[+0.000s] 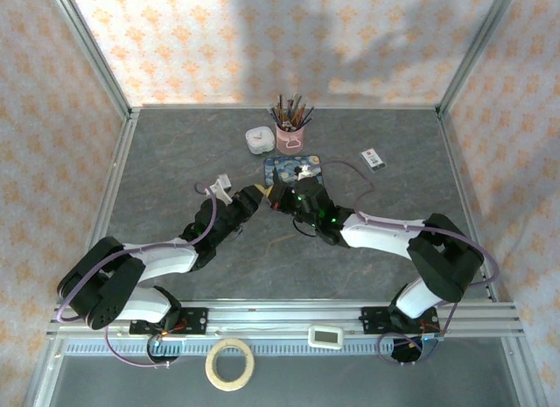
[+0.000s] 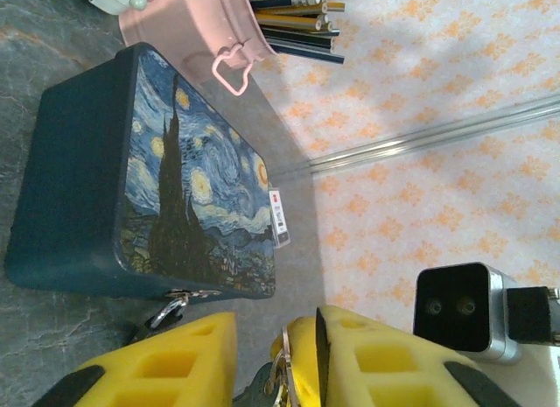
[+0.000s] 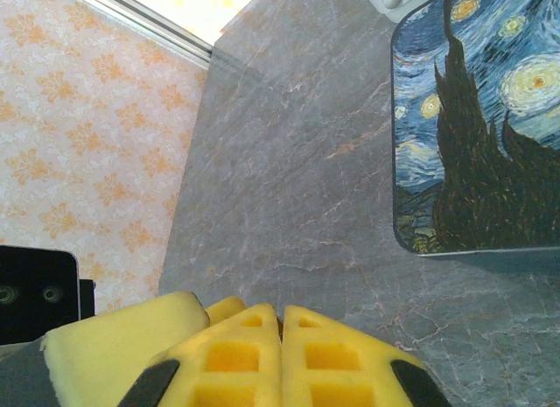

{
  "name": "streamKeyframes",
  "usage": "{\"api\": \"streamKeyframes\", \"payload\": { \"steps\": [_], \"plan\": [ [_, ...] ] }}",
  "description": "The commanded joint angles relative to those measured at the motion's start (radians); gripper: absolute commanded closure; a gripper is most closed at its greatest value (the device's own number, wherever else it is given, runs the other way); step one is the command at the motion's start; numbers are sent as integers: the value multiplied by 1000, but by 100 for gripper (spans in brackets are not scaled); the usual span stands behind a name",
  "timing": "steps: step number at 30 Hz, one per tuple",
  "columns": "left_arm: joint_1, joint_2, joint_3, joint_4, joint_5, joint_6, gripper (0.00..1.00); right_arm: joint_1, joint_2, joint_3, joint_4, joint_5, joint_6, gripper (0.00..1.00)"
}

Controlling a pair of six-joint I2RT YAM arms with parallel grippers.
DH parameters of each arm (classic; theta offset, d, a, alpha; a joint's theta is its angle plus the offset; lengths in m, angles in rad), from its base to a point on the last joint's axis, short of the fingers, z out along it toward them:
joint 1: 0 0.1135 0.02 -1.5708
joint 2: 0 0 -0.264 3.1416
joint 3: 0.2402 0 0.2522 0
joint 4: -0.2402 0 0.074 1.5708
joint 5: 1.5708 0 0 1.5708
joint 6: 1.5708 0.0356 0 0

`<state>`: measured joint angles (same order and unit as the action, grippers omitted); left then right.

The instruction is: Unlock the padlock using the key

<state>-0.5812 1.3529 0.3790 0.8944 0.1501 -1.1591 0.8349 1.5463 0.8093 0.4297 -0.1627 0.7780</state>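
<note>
The padlock [image 2: 170, 312] hangs from the hasp at the front of the blue starry-night tin [image 2: 175, 179]. Its thin silvery shackle shows, while its dark body is mostly hidden behind my left finger [image 2: 166, 363]. My left gripper [image 2: 271, 337] is just in front of the tin [image 1: 293, 171] with its jaws apart. Silvery metal loops of the key [image 2: 285, 372] lie against a yellow tip between those jaws; the key's shaft is hidden. My right gripper [image 3: 282, 315] is shut, pressed beside the left gripper [image 1: 258, 194], and the two meet at the tin's near-left corner [image 3: 420, 241].
A pink cup of pencils [image 1: 289, 137] and a white case [image 1: 256, 139] stand behind the tin. A white-and-black card [image 1: 373, 158] lies to the right. A tape roll [image 1: 230, 363] and a small white device [image 1: 325, 337] sit by the near rail.
</note>
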Motion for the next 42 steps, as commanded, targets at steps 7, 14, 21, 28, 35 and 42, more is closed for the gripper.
{"api": "streamKeyframes", "payload": {
  "steps": [7,14,21,28,35,42],
  "plan": [
    [0,-12,27,19,-3,46,100,-2,-12,3,25,-2,-92,98],
    [123,-89,166,-249,236,366,100,-111,-169,23,-143,-144,-428,63],
    [169,-58,352,-491,550,639,100,-307,-210,78,-232,-637,-594,58],
    [169,-69,437,-583,704,764,100,-353,-166,144,-242,-901,-619,57],
    [169,-94,446,-611,726,800,100,-353,-121,127,-134,-1016,-536,59],
    [169,-97,432,-574,731,780,100,-353,-102,107,-131,-1041,-532,63]
  ]
}}
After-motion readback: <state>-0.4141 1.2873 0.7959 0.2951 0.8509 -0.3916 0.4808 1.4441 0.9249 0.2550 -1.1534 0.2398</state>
